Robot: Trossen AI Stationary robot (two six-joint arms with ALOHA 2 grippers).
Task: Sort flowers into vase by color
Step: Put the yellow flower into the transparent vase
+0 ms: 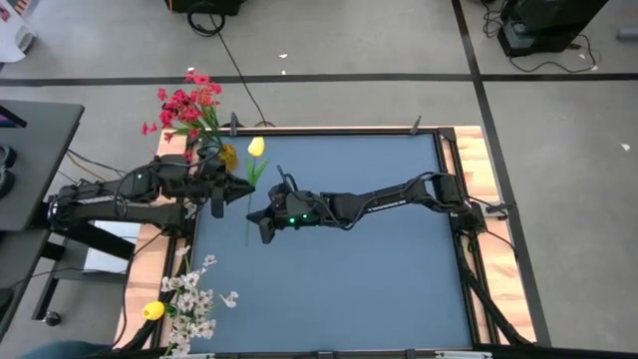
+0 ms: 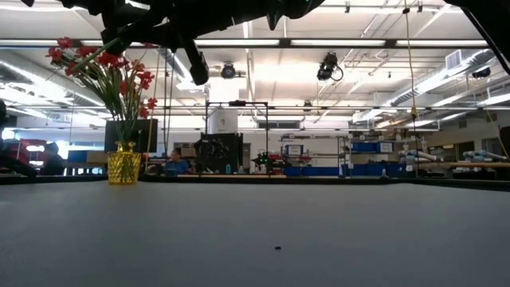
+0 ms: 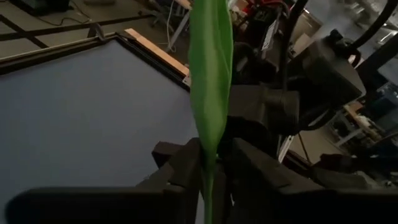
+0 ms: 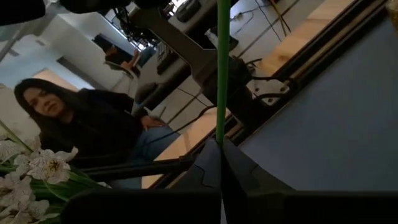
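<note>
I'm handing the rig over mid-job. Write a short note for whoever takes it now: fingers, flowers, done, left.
Right gripper: shut on the yellow tulip's stem, mid-table.
Left gripper: beside the same tulip, its leaf between the fingers; grip unclear, treat as a hand-off in progress.
Red flowers: in the gold vase, far-left corner.
White flowers: near-left edge, next to a yellow object.
Done: reds in the vase.
Left: place this tulip.

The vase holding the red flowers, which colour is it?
The vase is yellow-gold with a textured, dimpled surface. The low view shows it best, below the red flowers.
</note>
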